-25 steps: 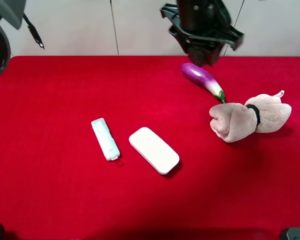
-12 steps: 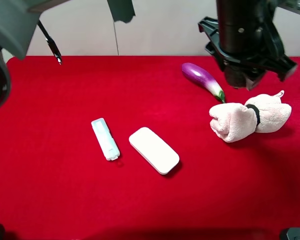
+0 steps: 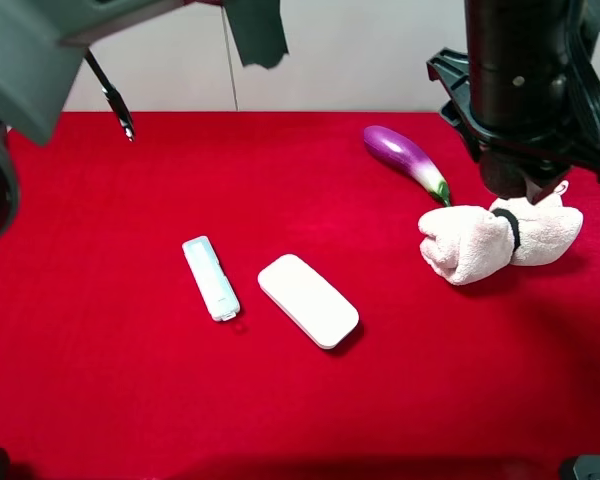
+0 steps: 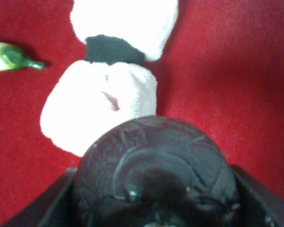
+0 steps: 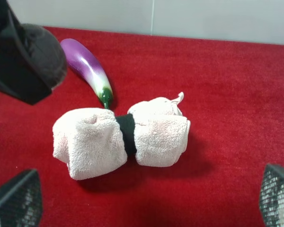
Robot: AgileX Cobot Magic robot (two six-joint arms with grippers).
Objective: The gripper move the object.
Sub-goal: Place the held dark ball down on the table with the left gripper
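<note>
Black left gripper (image 3: pixel 525 180) clamping dark mottled ball (image 4: pixel 156 172) has moved from purple eggplant (image 3: pixel 405 158) to above pink rolled towel (image 3: pixel 470 245), mid-carry

On my feed, a purple eggplant (image 3: pixel 405 160) lies near the far edge of the red-covered worktop (image 3: pixel 130 400), toward the right. Its green stem end points at a rolled pink towel (image 3: pixel 470 243) cinched by a black band (image 3: pixel 508 228), close to the right edge. Around the middle I see a slim white stick-shaped device (image 3: pixel 210 277) and a flat white rounded case (image 3: pixel 308 300), near each other but apart.
</note>
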